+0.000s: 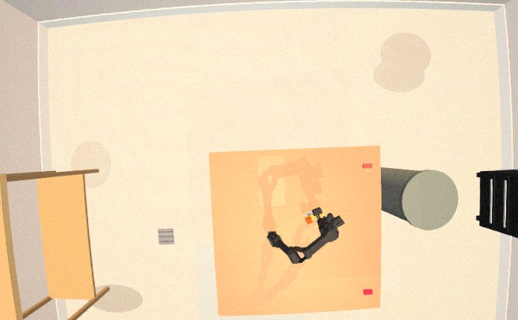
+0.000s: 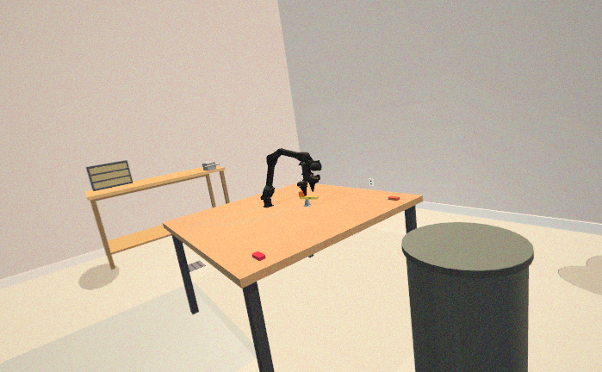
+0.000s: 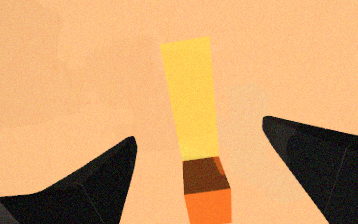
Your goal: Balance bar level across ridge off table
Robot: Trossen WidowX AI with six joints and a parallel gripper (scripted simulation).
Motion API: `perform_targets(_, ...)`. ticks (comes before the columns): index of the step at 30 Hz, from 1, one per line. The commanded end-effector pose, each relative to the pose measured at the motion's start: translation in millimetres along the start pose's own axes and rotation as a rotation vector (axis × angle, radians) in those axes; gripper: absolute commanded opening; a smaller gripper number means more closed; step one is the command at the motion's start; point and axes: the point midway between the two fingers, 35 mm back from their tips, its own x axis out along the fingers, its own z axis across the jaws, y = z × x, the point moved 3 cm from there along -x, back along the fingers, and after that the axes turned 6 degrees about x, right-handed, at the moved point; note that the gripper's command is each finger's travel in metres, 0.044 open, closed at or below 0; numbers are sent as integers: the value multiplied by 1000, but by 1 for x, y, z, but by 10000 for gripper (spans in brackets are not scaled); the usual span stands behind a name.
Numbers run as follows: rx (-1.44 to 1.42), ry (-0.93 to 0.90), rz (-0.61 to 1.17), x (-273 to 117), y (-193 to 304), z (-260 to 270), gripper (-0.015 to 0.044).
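The yellow bar (image 1: 313, 217) (image 2: 313, 197) (image 3: 192, 100) lies across the top of the small blue-grey ridge (image 1: 308, 214) (image 2: 307, 202). In the exterior view it looks about level, and its visible ends are clear of the table (image 1: 244, 286) (image 2: 293, 231). An orange block (image 1: 308, 220) (image 2: 301, 194) (image 3: 209, 207) sits at one end of the bar. My gripper (image 2: 308, 192) (image 3: 198, 132) is wide open just above the bar, one finger on each side with gaps between. The ridge is hidden in the wrist view.
A red block (image 1: 367, 166) (image 2: 394, 197) and another red block (image 1: 367, 292) (image 2: 258, 256) lie near table corners. A large dark bin (image 1: 429, 199) (image 2: 467, 247) stands beside the table. A wooden shelf unit (image 1: 65, 238) (image 2: 154, 178) stands on the other side.
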Motion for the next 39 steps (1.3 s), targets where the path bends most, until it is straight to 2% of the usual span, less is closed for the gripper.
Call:
perform_targets(1, 0, -3, -10, -42, -1, 0, 440)
perform_targets(5, 0, -3, -10, -69, 3, -1, 440)
perform_targets(39, 0, -3, -10, -69, 3, -1, 440)
